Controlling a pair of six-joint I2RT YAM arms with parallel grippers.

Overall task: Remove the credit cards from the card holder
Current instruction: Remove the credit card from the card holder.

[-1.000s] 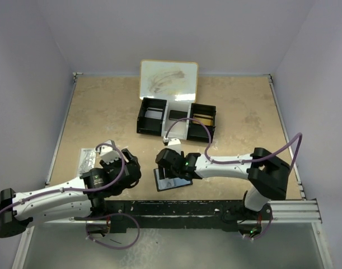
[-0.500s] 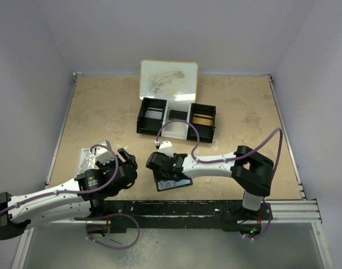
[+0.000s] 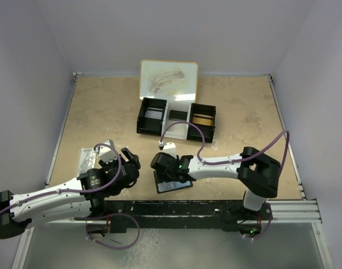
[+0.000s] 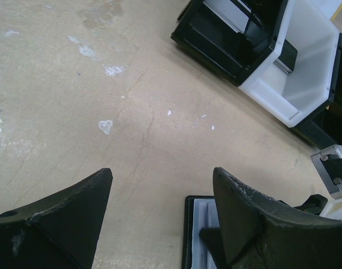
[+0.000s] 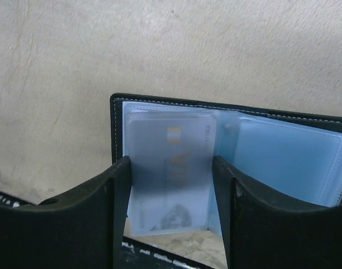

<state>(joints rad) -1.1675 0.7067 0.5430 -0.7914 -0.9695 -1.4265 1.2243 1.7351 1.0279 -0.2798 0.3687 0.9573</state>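
Observation:
The card holder lies open near the table's front edge, black outside with pale blue pockets inside. A credit card shows through a clear sleeve at its left side. My right gripper hovers over that side, and its fingers flank the sleeve close to both edges. Whether they touch it I cannot tell. My left gripper is open just left of the holder, over bare table. The holder's corner shows beside its right finger.
A black-and-white three-compartment tray stands mid-table and is also in the left wrist view. A whiteboard leans behind it. A clear packet lies at the left. The black front rail runs right below the holder.
The right gripper shifted left over the holder, then eased back slightly, and its jaws have narrowed around the card sleeve. The left gripper edged up.

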